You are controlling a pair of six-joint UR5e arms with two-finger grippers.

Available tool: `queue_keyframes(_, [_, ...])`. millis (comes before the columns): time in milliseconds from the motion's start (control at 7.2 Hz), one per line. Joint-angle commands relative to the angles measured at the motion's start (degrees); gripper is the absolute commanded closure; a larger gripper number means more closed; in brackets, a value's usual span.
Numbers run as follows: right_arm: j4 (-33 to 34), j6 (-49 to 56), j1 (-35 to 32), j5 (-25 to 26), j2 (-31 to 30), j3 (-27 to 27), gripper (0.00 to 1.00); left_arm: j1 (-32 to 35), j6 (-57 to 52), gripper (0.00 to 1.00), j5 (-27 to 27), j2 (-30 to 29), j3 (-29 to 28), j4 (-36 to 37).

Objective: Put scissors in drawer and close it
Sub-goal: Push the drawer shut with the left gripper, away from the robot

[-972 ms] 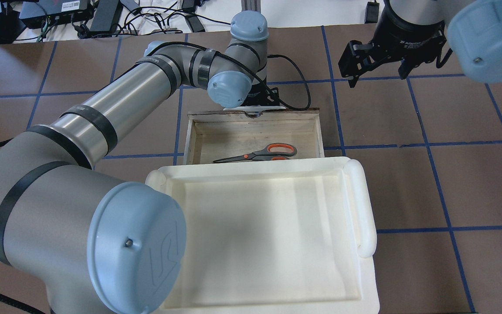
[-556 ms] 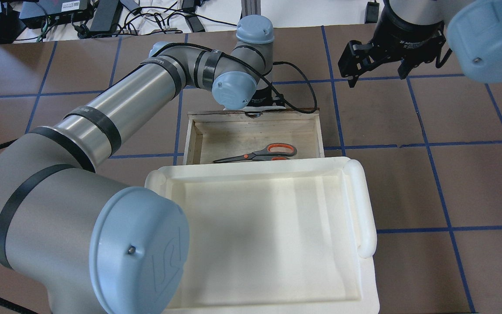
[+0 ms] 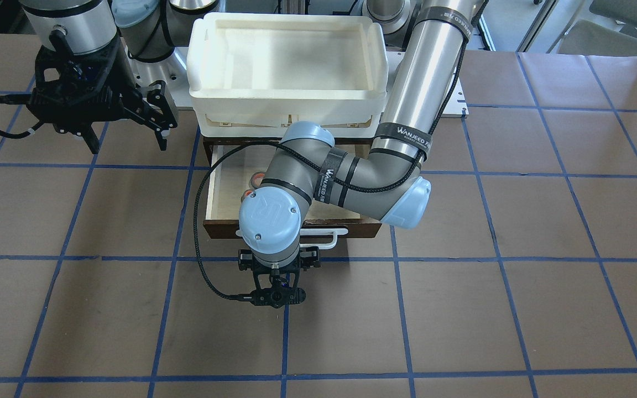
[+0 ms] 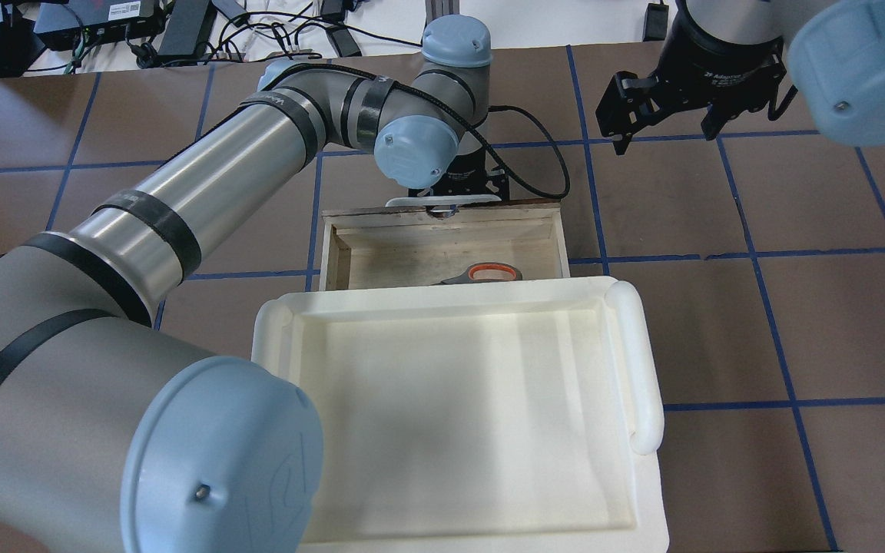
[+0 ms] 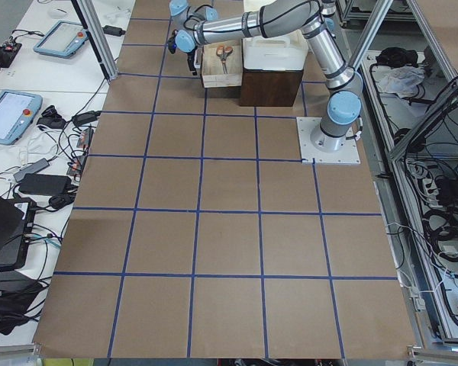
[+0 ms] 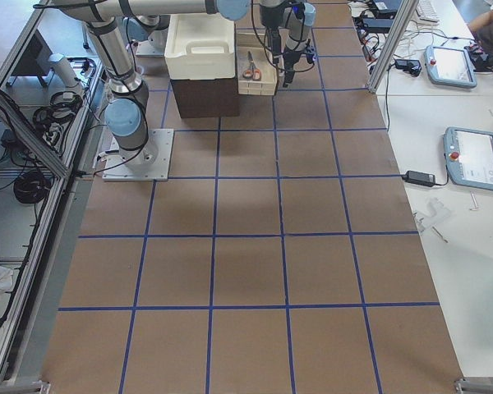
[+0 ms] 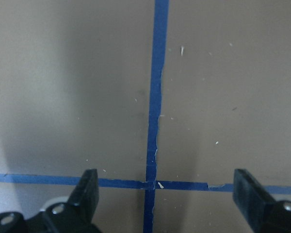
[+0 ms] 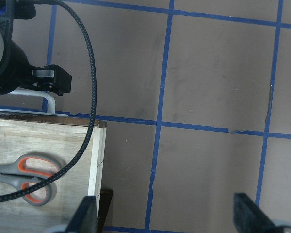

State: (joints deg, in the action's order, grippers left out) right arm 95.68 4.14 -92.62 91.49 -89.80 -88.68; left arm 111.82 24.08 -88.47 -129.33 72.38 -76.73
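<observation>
The drawer [image 4: 412,250] stands partly open under the white tray, and its white bar handle [image 3: 334,231] faces away from the robot. The scissors [image 4: 492,272] lie inside it; only their orange-lined handles show past the tray's edge, and they also show in the right wrist view [image 8: 29,177]. My left gripper [image 3: 278,260] points down right at the drawer's front by the handle. In the left wrist view [image 7: 167,180] it is open and empty over a blue tape cross. My right gripper [image 4: 665,134] is open and empty, raised off to the drawer's side.
The white plastic tray [image 4: 634,353] sits on top of a dark brown cabinet [image 5: 271,88] that holds the drawer. The left arm's black cable [image 3: 199,221] loops beside the drawer. Brown table paper with blue tape lines lies all around.
My left gripper has moved toward the tray with the drawer's front, and the drawer has slid a little further in. More of the scissors is now hidden under the tray. The right arm has not moved.
</observation>
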Motion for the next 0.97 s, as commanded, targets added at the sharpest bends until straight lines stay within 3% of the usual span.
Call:
queue_keyframes(0, [-0.14,-0.10,-0.02,0.00,-0.02,0.00,0.00,0.51,0.00,0.00,-0.21,3.01,2.48,-2.10])
queue_keyframes(556, [-0.06,-0.10,-0.02,0.00,0.06,0.00,0.00,0.60,-0.09,0.00,-0.39,9.34,9.87,-2.80])
queue_keyframes(833, [-0.06,-0.01,-0.02,0.00,0.06,0.00,0.00,1.30,0.09,0.00,-0.47,12.42,13.03,-6.92])
